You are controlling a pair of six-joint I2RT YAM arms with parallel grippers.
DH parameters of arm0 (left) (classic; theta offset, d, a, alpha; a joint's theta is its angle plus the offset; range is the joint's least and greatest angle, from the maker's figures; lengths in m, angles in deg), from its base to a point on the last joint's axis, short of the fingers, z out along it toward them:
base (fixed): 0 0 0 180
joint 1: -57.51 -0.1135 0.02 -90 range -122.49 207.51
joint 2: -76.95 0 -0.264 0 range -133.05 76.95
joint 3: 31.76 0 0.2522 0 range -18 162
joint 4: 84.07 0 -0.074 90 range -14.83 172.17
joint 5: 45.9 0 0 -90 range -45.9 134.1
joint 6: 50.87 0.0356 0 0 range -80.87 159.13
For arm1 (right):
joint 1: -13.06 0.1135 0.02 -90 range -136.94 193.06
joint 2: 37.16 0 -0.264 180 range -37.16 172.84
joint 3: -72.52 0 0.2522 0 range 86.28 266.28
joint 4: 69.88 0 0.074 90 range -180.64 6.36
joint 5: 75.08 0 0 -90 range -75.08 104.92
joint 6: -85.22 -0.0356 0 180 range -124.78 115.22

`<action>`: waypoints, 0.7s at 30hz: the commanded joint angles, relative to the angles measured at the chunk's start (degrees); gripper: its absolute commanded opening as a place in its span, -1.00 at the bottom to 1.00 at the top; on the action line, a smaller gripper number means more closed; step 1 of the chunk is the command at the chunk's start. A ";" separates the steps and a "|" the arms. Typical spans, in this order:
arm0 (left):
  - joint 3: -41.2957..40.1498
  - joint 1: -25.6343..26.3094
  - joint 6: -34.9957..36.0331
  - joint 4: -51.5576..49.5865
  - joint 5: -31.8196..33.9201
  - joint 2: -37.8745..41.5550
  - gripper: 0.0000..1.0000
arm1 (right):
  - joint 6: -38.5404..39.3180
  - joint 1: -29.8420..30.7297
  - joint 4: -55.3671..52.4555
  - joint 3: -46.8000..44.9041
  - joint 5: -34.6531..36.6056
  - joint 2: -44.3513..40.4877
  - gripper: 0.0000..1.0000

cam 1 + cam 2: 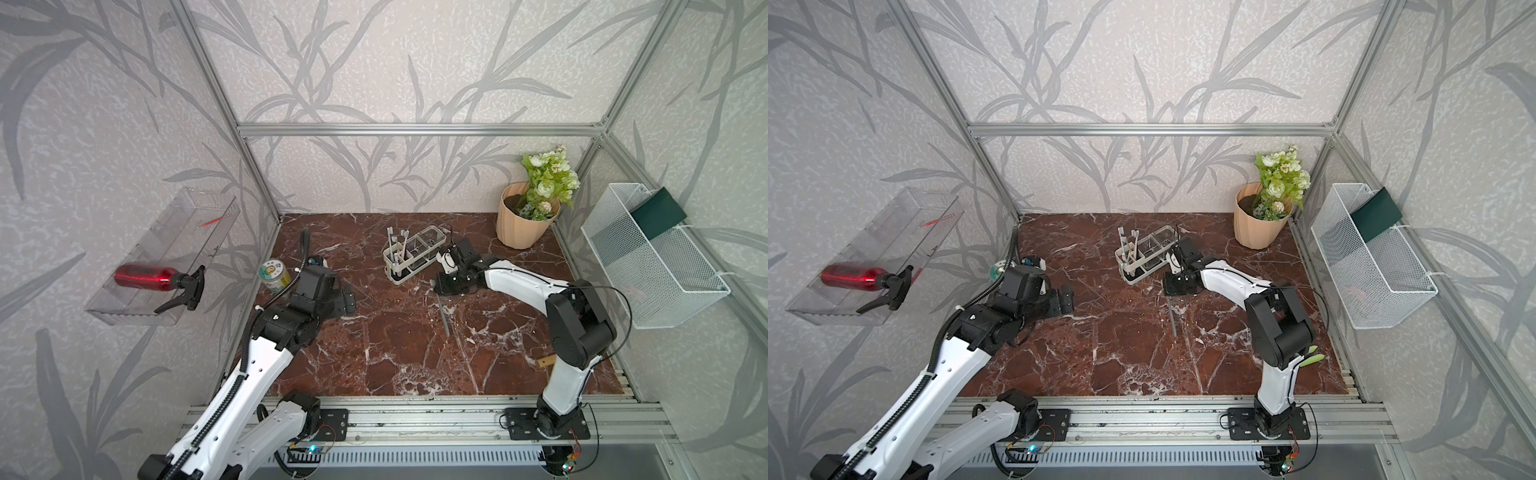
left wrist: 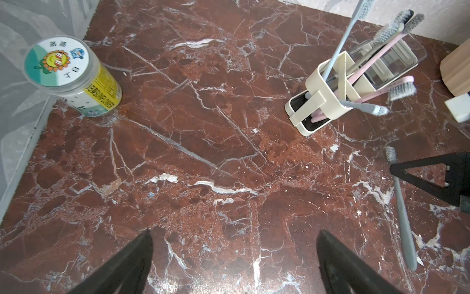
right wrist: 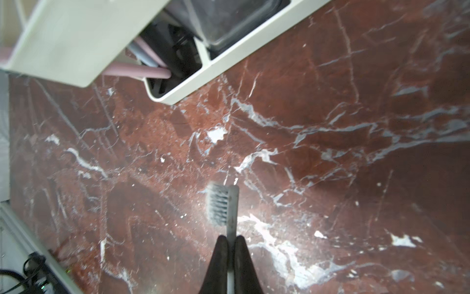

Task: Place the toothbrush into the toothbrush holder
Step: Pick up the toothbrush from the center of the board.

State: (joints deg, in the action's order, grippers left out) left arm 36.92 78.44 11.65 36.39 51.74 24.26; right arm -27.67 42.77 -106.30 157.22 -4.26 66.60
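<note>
A grey toothbrush (image 3: 232, 203) is pinched at its neck, just behind the bristles, by my right gripper (image 3: 230, 238), which is shut on it. In both top views the toothbrush (image 1: 444, 316) (image 1: 1172, 318) runs along the marble toward the front, and the right gripper (image 1: 436, 289) is low over its head end. The toothbrush holder (image 1: 417, 254) (image 1: 1147, 257) (image 3: 229, 61) stands just behind and left of that gripper, with several brushes upright in its end compartment. My left gripper (image 2: 234, 234) (image 1: 348, 301) hovers open and empty over bare marble to the left. It sees the holder (image 2: 315, 76) and the grey toothbrush (image 2: 403, 216).
A yellow-labelled jar (image 1: 274, 276) (image 2: 73, 76) stands by the left wall. A flowerpot (image 1: 524, 222) is at the back right. A white mesh basket (image 1: 652, 266) hangs on the right wall. A clear shelf holds a red spray bottle (image 1: 145, 276) on the left wall.
</note>
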 commanded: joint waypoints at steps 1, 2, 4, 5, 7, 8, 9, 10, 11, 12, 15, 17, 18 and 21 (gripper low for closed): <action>0.24 -0.28 -3.30 2.64 -5.77 -0.18 0.98 | 0.35 0.48 5.35 -2.26 -7.64 -4.50 -0.98; 0.00 -0.27 -4.58 4.01 -7.96 -0.26 0.98 | 0.32 0.66 6.31 -2.79 -9.28 -5.48 -0.98; -0.49 -0.21 -7.29 6.53 -11.62 -0.72 0.97 | 0.61 1.31 7.97 -3.52 -12.82 -7.42 -0.99; -0.72 -0.19 -8.65 8.09 -13.65 -1.06 0.98 | 0.40 1.67 8.84 -3.83 -14.37 -8.08 -0.99; -1.41 -0.10 -11.25 11.25 -17.14 -1.74 0.97 | 0.30 2.44 10.37 -3.85 -18.01 -8.46 -1.00; -1.76 -0.02 -12.57 12.94 -18.82 -2.17 0.97 | 0.00 2.93 11.17 -3.75 -19.59 -8.45 -1.00; -2.11 -0.01 -13.67 14.33 -20.22 -2.69 0.97 | -0.37 3.40 12.00 -3.70 -21.23 -8.40 -1.00; -2.33 0.08 -14.50 15.25 -21.11 -3.16 0.97 | -0.47 3.86 12.64 -3.68 -22.63 -8.33 -1.00; -2.28 0.16 -15.31 15.94 -21.97 -3.79 0.96 | -0.64 4.31 13.24 -3.67 -23.53 -8.18 -1.00; -2.32 0.25 -16.02 16.51 -22.84 -4.31 0.96 | -0.54 4.85 13.81 -3.72 -24.36 -8.21 -1.00; -2.43 0.43 -18.04 18.12 -23.83 -5.22 0.94 | -0.22 6.57 15.62 -3.99 -27.77 -7.90 -1.00; -2.17 0.52 -19.18 18.91 -24.24 -5.32 0.92 | 0.21 7.35 16.06 -3.76 -30.29 -7.21 -1.00; -2.09 0.52 -19.89 19.22 -24.55 -5.32 0.91 | 0.25 7.84 16.48 -3.72 -30.77 -7.09 -1.00; -2.15 0.84 -21.87 20.80 -25.96 -6.00 0.84 | 0.40 9.27 17.77 -3.91 -32.57 -6.95 -1.00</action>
State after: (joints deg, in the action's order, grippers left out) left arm 35.00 78.86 -6.80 53.88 28.26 18.51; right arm -27.67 50.94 -91.35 153.37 -32.50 59.24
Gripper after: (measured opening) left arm 0.929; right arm 0.080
